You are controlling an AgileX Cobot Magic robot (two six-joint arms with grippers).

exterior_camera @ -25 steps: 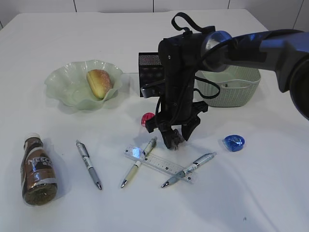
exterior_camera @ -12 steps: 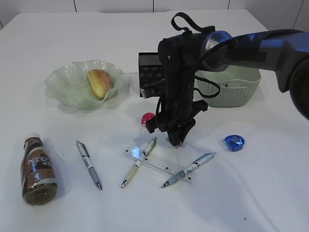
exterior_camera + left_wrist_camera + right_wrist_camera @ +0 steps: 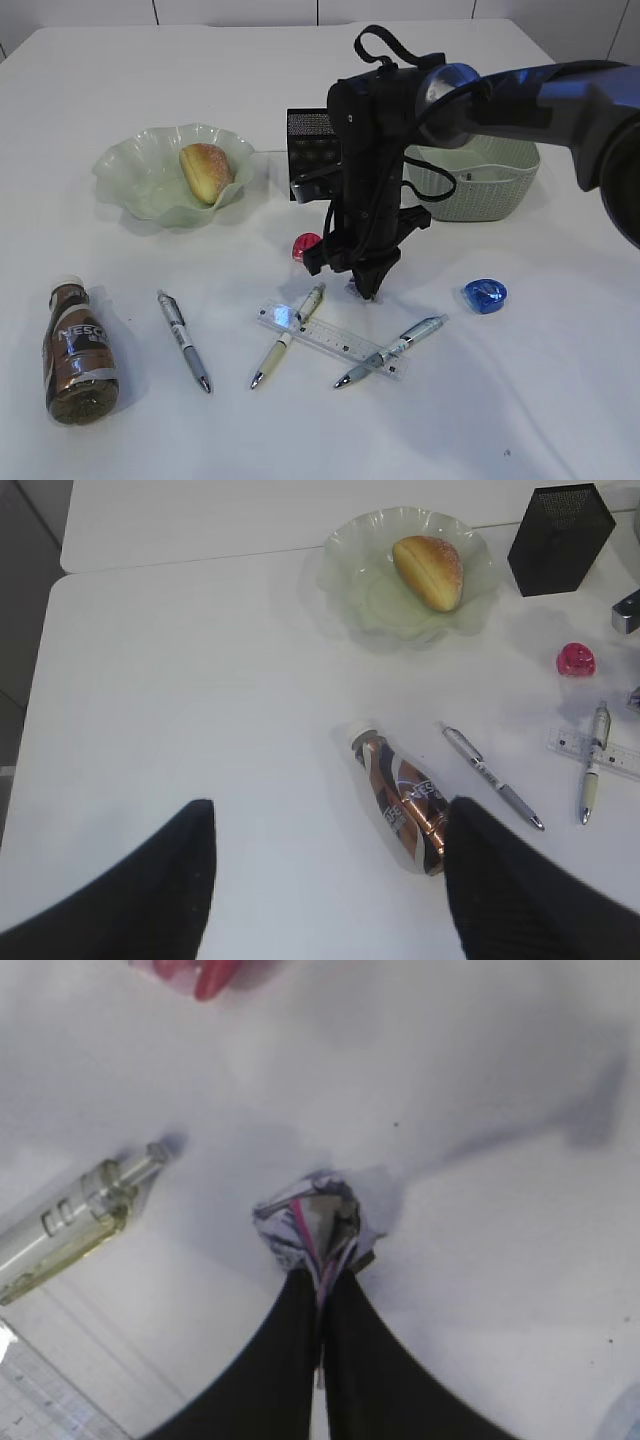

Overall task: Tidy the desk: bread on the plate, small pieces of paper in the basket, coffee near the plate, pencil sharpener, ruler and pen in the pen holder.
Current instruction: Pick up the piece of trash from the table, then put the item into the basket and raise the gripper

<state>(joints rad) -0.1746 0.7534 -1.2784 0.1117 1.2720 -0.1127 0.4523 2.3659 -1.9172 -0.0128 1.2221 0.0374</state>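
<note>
Bread (image 3: 206,171) lies in the plate (image 3: 140,185), and the coffee (image 3: 78,351) lies on its side on the surface (image 3: 540,390), well apart from the plate. Three pens, one of them (image 3: 184,340) alone, the ruler (image 3: 330,338), a red sharpener (image 3: 305,246) and a blue one (image 3: 485,295) are spread in front. The right arm partly covers the pen holder (image 3: 311,150) and the basket (image 3: 475,190). The right end effector (image 3: 322,1278) is pressed together, pinching a crumpled paper piece (image 3: 310,1222) just beside a pen. The left end effector (image 3: 328,875) is spread wide high up and holds nothing. The paper's print is too blurred to read.
</note>
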